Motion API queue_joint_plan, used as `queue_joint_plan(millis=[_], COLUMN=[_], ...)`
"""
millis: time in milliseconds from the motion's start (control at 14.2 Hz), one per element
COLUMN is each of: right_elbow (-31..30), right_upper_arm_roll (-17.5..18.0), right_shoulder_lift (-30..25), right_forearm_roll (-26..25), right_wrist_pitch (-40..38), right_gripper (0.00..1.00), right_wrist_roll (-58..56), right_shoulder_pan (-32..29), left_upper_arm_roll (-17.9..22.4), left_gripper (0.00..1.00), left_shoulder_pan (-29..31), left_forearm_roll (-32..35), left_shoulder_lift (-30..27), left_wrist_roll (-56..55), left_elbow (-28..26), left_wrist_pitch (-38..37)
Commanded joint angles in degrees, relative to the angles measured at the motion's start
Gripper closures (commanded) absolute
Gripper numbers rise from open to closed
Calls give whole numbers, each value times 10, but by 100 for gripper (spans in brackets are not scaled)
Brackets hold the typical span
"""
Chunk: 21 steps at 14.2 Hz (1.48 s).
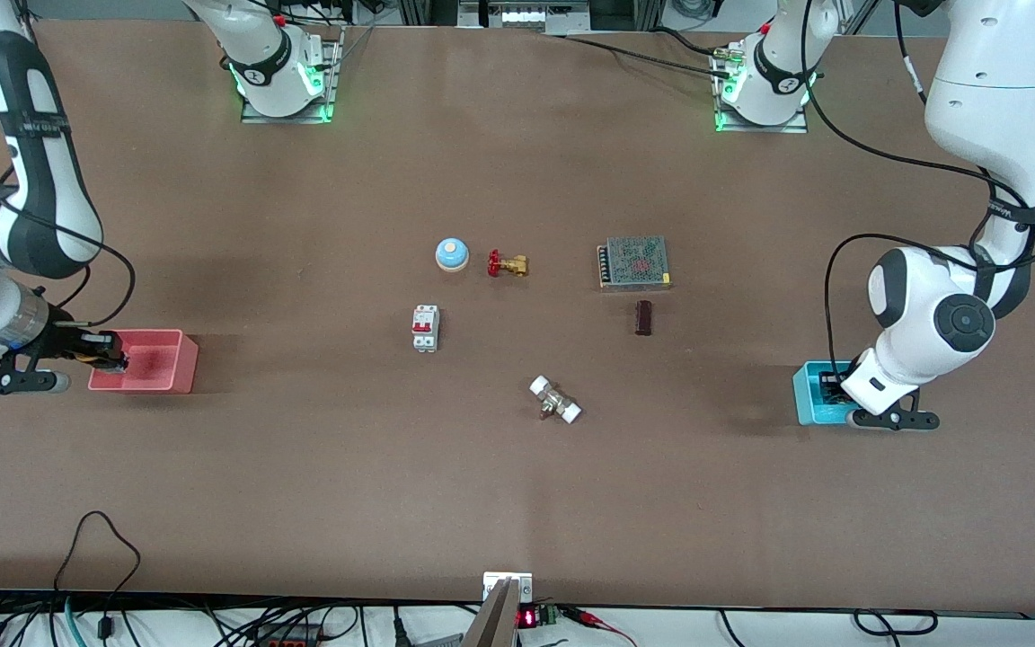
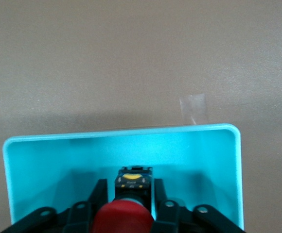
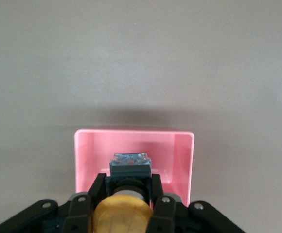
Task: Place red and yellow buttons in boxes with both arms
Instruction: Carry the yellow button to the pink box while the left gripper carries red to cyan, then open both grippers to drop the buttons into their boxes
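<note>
Cyan plastic marks the box (image 1: 810, 395) near the table edge at the left arm's end, and the left gripper (image 2: 127, 199) is down inside it, fingers (image 2: 97, 194) opening to release the red button (image 2: 123, 217). Near the edge at the right arm's end, the right gripper (image 3: 128, 194) hangs over the pink box (image 1: 158, 362), clasping the yellow button (image 3: 121, 214). Between them, mid-table, sit a blue bell (image 1: 451, 254) and a brass valve (image 1: 508, 264).

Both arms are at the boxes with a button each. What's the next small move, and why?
Probably finish opening the left gripper and lift it away; lower the right a little, then open it. The left gripper is releasing the red button inside the cyan box; the right gripper holds the yellow button over the pink box. Only the red button rests on a box floor.
</note>
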Motion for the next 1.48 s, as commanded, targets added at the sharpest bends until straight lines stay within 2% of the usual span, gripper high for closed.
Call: queue_joint_plan(millis=[0,141,282,423,634,775,915,1056,1197,1268,1338,1408], right_elbow=[14,14,14,11,8,9,9,10,14,14,14,14], right_upper_arm_roll=[-4,-4,-4,-4,-4,-4,-4,-3,-3,-2,-2,-1], right_shoulder_lift=[42,61,74,82,88,95,95,95,90,86,78,71], right_forearm_roll=[8,5,2,0,0,1,1,1,2,2,2,2], right_wrist_pitch=[34,55,56,56,56,56,56,56,55,52,49,42], right_gripper=[80,80,80,80,78,64,49,0,0,0,0,0], right_wrist_roll=[-11,-11,-14,-14,-14,-13,-13,-6,-8,-8,-9,-10], right_shoulder_pan=[5,1,2,2,1,2,2,3,4,4,5,5], left_upper_arm_roll=[-8,-7,-9,-15,-37,-43,-50,-42,-41,-47,-48,-49], left_gripper=[0,0,0,0,0,0,0,0,0,0,0,0], left_shoulder_pan=[11,11,8,5,-1,-3,4,5,1,4,7,9], left_forearm_roll=[11,12,12,12,6,0,-50,-53,-38,-22,-24,-24], left_shoulder_lift=[-11,-23,-50,-81,-101,-102,-103,-111,-114,-134,-150,-181], left_wrist_roll=[5,4,4,4,2,1,3,-2,-3,-4,-5,-4], left_elbow=[0,1,5,30,132,210,261,294,336,330,302,252], left_wrist_pitch=[0,-5,-42,-124,-296,-428,-441,-445,-458,-498,-509,-482])
